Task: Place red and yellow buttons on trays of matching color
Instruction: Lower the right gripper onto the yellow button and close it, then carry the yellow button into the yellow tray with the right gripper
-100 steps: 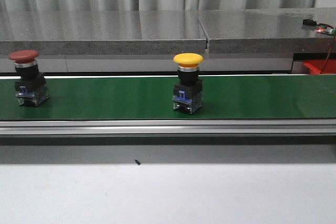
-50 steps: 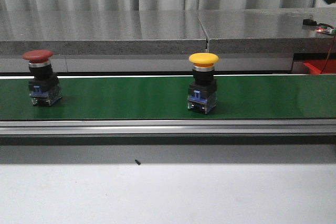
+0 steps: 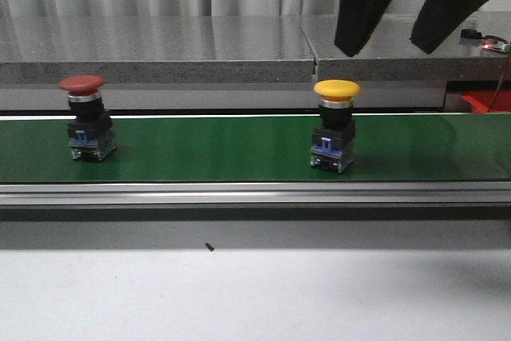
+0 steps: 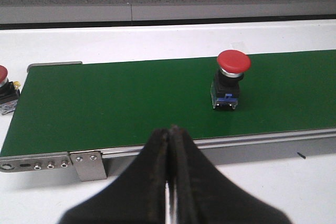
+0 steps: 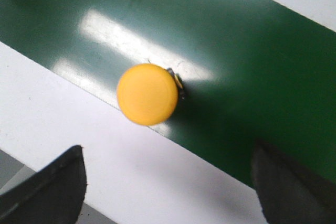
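The green conveyor belt (image 3: 200, 149) is being taken as the landmark. Two pushbuttons are being carried upright on it, well apart. The yellow mushroom-head pushbutton (image 3: 334, 136) is being shown toward the belt's right part; the red mushroom-head pushbutton (image 3: 87, 128) is being shown toward its left end. A further red-capped button (image 4: 5, 90) is being seen in the left wrist view just off one end of the belt, on the white surface. Only a red corner at the belt's far right edge is being shown, possibly the red tray (image 3: 483, 101); no yellow tray is being shown.

The right gripper (image 3: 419, 17) is being held above the belt, above and slightly to the right of the yellow pushbutton, with its jaws spread wide and nothing between them. In the right wrist view the yellow cap is being framed between the two fingertips (image 5: 50, 192) but offset toward one of them. The left gripper (image 4: 169, 192) is being held off the belt's near edge with its jaws pressed together and nothing grasped.

Risks being judged:
- If the belt is running, the yellow pushbutton is being carried out from under the descent line, and a late closure is being expected to miss or clip the cap.
- With the offset uncorrected, one finger is likely to be striking the tall, narrow-based body first and tipping it.
- A grip on the domed cap alone is likely to be slipping.
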`<state>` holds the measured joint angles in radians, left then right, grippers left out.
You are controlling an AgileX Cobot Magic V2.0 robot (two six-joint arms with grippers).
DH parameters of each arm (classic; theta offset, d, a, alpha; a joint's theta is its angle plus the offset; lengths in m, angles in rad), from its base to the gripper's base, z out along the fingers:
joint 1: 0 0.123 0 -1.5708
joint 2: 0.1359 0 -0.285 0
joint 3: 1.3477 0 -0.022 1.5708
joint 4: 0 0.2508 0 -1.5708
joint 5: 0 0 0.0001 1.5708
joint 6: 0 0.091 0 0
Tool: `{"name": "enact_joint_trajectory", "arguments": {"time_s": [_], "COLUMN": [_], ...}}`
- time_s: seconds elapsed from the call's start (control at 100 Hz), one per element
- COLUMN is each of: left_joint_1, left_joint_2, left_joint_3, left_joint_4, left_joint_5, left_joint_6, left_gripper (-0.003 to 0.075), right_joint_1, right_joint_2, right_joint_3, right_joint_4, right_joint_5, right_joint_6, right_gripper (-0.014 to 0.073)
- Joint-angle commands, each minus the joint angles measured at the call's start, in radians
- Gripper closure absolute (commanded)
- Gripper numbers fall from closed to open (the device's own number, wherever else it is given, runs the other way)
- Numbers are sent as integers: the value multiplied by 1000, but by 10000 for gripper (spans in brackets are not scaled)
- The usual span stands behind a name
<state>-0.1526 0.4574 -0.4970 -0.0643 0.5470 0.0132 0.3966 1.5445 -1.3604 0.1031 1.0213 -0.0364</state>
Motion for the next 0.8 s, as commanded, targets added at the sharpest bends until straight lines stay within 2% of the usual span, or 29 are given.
{"name": "enact_joint_trajectory", "arguments": {"time_s": [0.0, 0.29, 0.38, 0.5, 0.65, 0.72, 0.79], "left_joint_1": [-9, -9, -9, -9, -9, -9, -9], "left_joint_2": [3, 3, 3, 3, 3, 3, 3], "left_joint_3": [-28, -28, -28, -28, -28, -28, -28], "left_joint_4": [-4, -4, -4, -4, -4, -4, -4], "left_joint_5": [-77, -77, -77, -77, -77, -77, -77], "left_joint_6": [-7, -7, -7, -7, -7, -7, -7], "left_gripper": [739, 738, 738, 738, 738, 738, 738], "right_joint_1": [1, -8, -8, -8, -8, -8, -8], "right_joint_2": [3, 108, 128, 139, 140, 140, 135], "right_joint_3": [-56, -63, -63, -63, -63, -63, -63], "right_joint_4": [6, -43, -42, -42, -41, -41, -41], "right_joint_5": [-17, -53, -54, -52, -51, -55, -55], "right_joint_6": [2, 2, 2, 2, 2, 2, 2], "right_gripper": [-38, -38, -15, 95, 327, 395, 419]}}
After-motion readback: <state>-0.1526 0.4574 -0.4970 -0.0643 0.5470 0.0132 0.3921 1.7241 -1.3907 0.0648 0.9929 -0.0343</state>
